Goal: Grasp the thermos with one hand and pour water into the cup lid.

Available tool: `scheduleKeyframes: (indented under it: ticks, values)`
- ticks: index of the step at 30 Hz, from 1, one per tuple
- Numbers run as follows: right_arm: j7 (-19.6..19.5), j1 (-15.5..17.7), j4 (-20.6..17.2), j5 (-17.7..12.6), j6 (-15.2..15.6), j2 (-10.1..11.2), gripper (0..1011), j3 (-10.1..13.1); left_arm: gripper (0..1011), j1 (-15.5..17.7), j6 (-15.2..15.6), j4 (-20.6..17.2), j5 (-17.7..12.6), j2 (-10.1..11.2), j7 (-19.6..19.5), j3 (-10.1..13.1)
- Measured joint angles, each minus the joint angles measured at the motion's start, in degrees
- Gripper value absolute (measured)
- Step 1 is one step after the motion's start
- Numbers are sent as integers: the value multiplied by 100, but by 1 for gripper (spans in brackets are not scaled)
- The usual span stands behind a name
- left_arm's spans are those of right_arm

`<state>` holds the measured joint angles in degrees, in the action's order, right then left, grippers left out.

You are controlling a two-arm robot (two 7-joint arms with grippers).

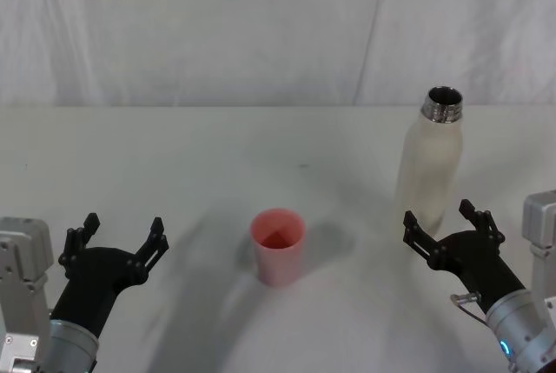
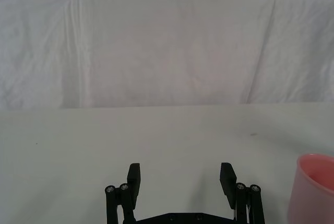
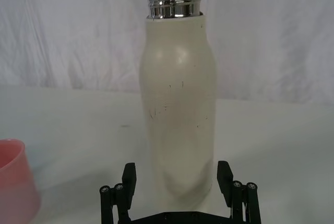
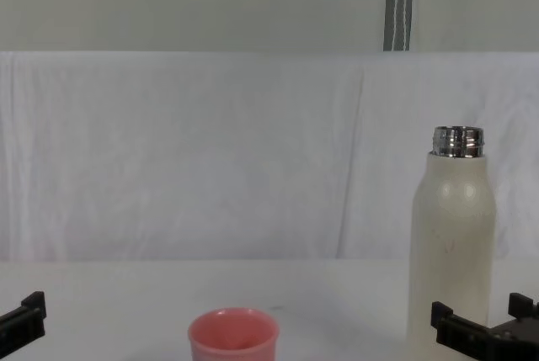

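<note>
From the head view, the thermos (image 1: 432, 157) stands upright and uncapped on the right of the white table (image 1: 261, 147), and the cup lid (image 1: 278, 245) sits upright near the middle, well apart from it. The right gripper (image 1: 442, 221) is just in front of the bottle's base with its fingers spread wide and nothing between them; the left gripper (image 1: 122, 234) waits at the near left, also wide open and empty. In the left wrist view, that gripper (image 2: 180, 177) faces bare tabletop, with the cup lid (image 2: 314, 187) off to one side. In the right wrist view, the right gripper (image 3: 177, 178) frames the lower body of the thermos (image 3: 179, 114), the fingers standing clear of it on both sides. In the chest view, the thermos (image 4: 451, 252) rises far above the cup lid (image 4: 233, 337), and the right gripper (image 4: 480, 327) sits low beside its base. A grasp this low on a tall bottle could let it swing or slip when tilted, and a nudge before closing might tip it over.
</note>
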<state>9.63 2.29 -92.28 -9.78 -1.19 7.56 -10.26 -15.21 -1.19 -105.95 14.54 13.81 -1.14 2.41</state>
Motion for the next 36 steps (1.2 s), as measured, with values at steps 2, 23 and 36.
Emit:
scheduleKeyframes:
  ticks: [2,23,36]
  values:
    - [6,-50,58,2,4,-7,1001,-13,1001,0,0,0,0,0,0,0]
    - [39,-376,469,-93,-76,-76,1001,-7,1001,0,0,0,0,0,0,0]
    - [64,-571,639,-138,-146,-106,1001,-16,1001,0,0,0,0,0,0,0]
